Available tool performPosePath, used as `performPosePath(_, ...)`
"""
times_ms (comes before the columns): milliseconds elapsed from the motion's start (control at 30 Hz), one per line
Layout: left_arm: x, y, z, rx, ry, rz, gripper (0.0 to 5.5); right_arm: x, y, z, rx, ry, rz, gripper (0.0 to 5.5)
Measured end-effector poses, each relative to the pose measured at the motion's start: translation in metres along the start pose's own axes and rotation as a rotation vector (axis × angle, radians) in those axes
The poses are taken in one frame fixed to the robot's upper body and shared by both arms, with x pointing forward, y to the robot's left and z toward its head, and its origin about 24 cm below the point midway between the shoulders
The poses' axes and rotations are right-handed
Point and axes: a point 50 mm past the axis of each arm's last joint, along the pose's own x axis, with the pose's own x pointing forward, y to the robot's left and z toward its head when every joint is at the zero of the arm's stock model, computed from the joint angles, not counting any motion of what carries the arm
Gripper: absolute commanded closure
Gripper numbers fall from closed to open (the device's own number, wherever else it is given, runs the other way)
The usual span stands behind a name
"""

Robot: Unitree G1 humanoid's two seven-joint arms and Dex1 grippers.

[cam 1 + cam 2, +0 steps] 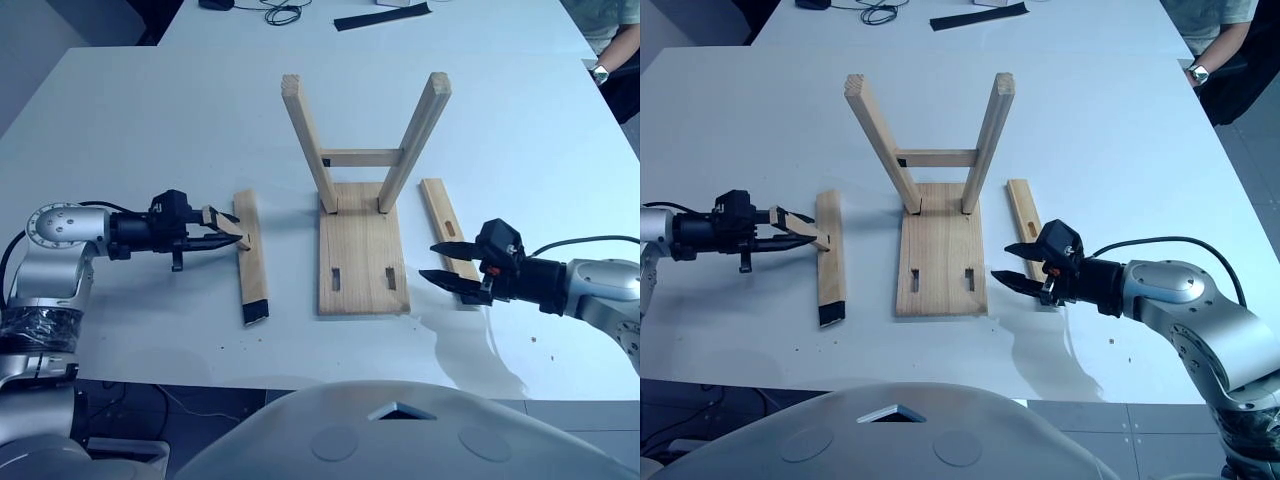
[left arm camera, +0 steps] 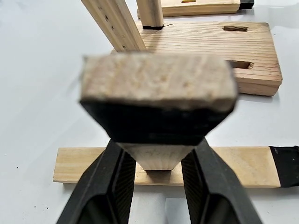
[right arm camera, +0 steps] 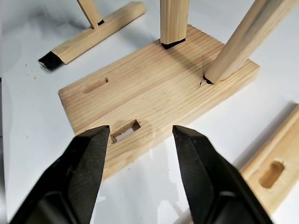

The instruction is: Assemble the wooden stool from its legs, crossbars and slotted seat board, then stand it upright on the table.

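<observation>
Left eye view: left of the seat board (image 1: 362, 250), the left end effector (image 1: 233, 236) grips a crossbar (image 1: 220, 220) against a loose leg (image 1: 251, 268), probably needing slot alignment; the right end effector (image 1: 432, 260) hangs spread, empty.

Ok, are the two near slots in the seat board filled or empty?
Empty. Both near slots in the flat wooden seat board show as open holes; the two wooden legs stand at its far end.
</observation>
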Motion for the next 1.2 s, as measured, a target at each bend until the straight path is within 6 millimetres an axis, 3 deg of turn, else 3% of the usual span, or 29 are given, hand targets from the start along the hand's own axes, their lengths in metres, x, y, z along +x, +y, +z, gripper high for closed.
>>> performPosePath(467, 0.011, -0.004, 0.005, 0.017, 0.004, -0.024, 4.21, 0.003, -0.003, 0.004, -0.026, 0.002, 0.018, 3.01)
performPosePath(533, 0.013, 0.0, 0.005, 0.016, 0.007, -0.006, 3.73, 0.003, -0.003, 0.005, -0.03, 0.004, 0.017, 3.01)
performPosePath(600, 0.019, -0.001, -0.014, -0.054, 0.091, 0.034, 3.44, 0.004, -0.004, 0.006, -0.037, 0.006, 0.019, 3.01)
performPosePath(767, 0.045, -0.01, -0.027, -0.137, 0.018, 0.077, 2.73, 0.006, -0.005, 0.003, -0.037, 0.021, 0.017, 3.01)
performPosePath(867, 0.049, -0.025, -0.035, -0.148, -0.03, 0.099, 2.24, 0.006, -0.006, 0.0, -0.029, 0.034, 0.027, 3.01)
performPosePath(967, 0.046, -0.027, -0.039, -0.152, -0.047, 0.134, 1.7, 0.005, -0.008, -0.001, -0.033, 0.04, 0.027, 3.01)
performPosePath(1200, 0.04, -0.021, -0.041, -0.16, -0.069, 0.18, 1.55, 0.004, -0.012, -0.001, -0.04, 0.044, 0.014, 3.01)
